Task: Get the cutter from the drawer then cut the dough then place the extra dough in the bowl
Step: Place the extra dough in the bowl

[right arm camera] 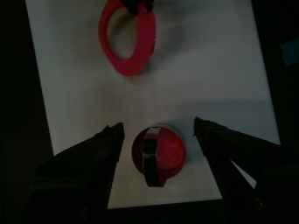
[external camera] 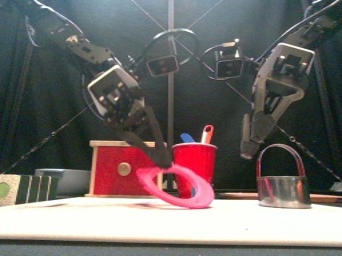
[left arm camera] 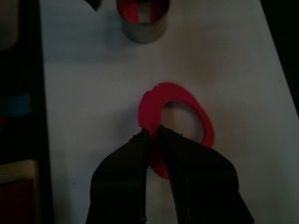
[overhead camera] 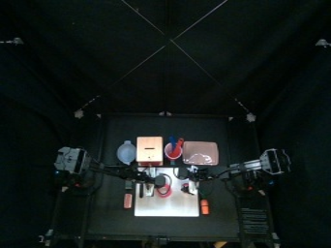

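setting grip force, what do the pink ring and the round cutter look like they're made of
Ring: soft dough or putty, matte. It droops and bends where the left claw pinches one edge. Cutter: metal, probably thin steel, glossy. Its wall shows bright reflections and the handle is a flat strap hoop.

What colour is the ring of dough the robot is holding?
Pinkish red dough ring, clearest in the front view.

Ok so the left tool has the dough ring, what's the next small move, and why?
Probably lift the ring clear and carry it toward the bowl. The left tool is shut on the ring, which hangs tilted over the board, and the bowl stands off the board, toward the back left.
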`<action>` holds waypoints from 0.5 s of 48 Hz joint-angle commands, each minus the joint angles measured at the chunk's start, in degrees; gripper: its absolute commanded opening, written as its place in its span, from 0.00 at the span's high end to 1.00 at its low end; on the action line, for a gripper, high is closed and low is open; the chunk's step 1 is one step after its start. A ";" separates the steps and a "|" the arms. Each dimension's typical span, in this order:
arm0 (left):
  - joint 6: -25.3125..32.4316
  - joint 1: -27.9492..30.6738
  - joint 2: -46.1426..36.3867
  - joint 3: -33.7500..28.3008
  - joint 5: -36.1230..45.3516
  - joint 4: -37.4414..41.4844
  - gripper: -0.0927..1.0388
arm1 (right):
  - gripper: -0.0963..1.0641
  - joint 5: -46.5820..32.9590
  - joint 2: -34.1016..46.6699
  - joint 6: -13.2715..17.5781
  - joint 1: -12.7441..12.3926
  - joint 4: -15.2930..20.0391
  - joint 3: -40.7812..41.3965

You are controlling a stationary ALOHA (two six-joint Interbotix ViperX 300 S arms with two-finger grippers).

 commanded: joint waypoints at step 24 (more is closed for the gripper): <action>0.26 20.30 -35.16 13.27 0.70 0.53 0.44 | 0.09 -2.02 -1.32 -0.26 -0.26 -2.46 -0.35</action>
